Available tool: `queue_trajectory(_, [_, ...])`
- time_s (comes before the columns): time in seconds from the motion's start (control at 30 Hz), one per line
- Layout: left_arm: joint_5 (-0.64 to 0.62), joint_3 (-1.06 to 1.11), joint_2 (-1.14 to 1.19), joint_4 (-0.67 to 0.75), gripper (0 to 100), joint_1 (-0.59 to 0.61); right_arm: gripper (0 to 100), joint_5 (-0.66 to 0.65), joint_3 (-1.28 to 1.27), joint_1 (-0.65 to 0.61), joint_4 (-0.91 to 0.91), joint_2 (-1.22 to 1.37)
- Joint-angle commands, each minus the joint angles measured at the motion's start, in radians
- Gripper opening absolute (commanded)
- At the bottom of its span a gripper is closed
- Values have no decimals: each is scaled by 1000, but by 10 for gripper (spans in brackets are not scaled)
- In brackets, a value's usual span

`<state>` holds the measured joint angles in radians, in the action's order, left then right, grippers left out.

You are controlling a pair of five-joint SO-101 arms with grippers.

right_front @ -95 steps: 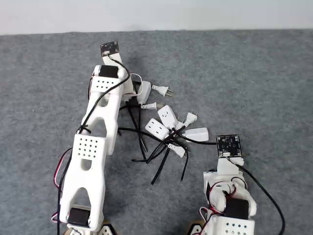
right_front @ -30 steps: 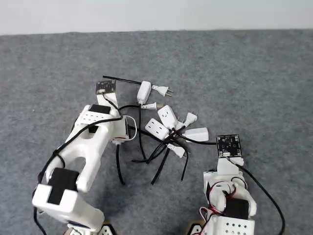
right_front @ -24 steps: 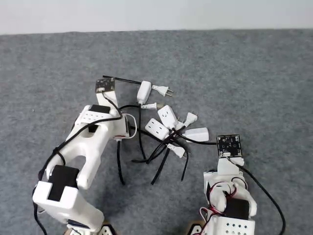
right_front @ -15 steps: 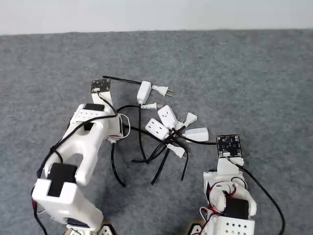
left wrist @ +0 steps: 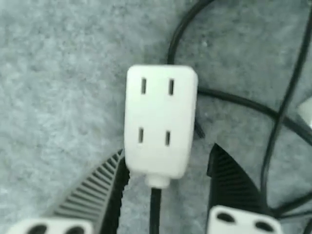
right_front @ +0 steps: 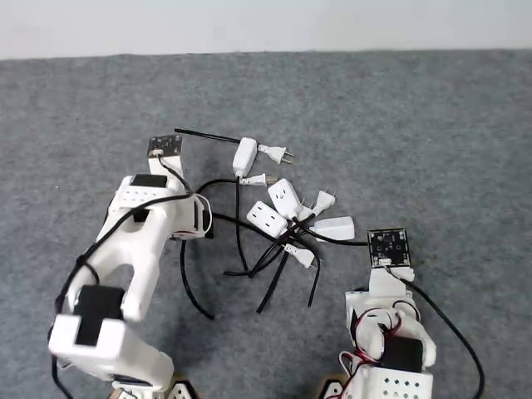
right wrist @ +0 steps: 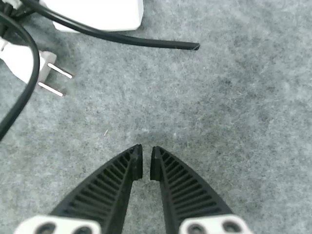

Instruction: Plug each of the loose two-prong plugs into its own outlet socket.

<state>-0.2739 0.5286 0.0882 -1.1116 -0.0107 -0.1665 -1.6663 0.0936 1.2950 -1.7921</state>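
The grey carpeted surface [right_front: 432, 125] is occupied at its near-left corner by the left arm [right_front: 137, 249], which is bent in toward the middle; the right arm [right_front: 391, 349] is folded back at the near edge, right of centre. A tangle of black cords [right_front: 274, 258] is spread about the middle; white socket blocks [right_front: 285, 198] and loose two-prong plugs [right_front: 274, 152] are scattered through it toward the far edge; no plug is seen seated in any slot.

In the left wrist view one socket block [left wrist: 161, 117] is presented slots-up; the left gripper [left wrist: 168, 157] is set astride its cord end with jaws apart, one finger [left wrist: 105, 185] against the block's corner and a gap left at the other. The right gripper [right wrist: 146, 163] is held over bare carpet, its fingers drawn together on nothing; a plug [right wrist: 22, 66] lies near it.

The step in hand is judged to be the placing of a socket; no plug is gripped yet. For the next move the right fingers would have to be parted; a plug would have to be taken by its body with the prongs left free; the prongs would have to be lined up with one slot pair while the block is steadied.
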Motion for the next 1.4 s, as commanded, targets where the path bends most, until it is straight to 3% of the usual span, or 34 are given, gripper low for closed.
queue_trajectory(0.0, [20, 39, -138, -23, 254, -20, 39, 5, -17, 8, -2, -10])
queue_trajectory(0.37, [52, 265, -229, -25, 254, -135, 39, 5, -17, 8, -2, -10])
queue_trajectory(0.83, [57, -114, -213, -110, 252, 199, 39, 5, -17, 8, -2, -10])
queue_trajectory(0.93, [51, -133, -167, -63, 186, 221, 39, 5, -17, 8, -2, -10])
queue_trajectory(1.03, [51, -173, -80, -60, 17, 216, 39, 5, -17, 7, -2, -10])
queue_trajectory(1.37, [52, -214, 106, -37, 12, 114, 39, 3, -17, 7, -2, -10])
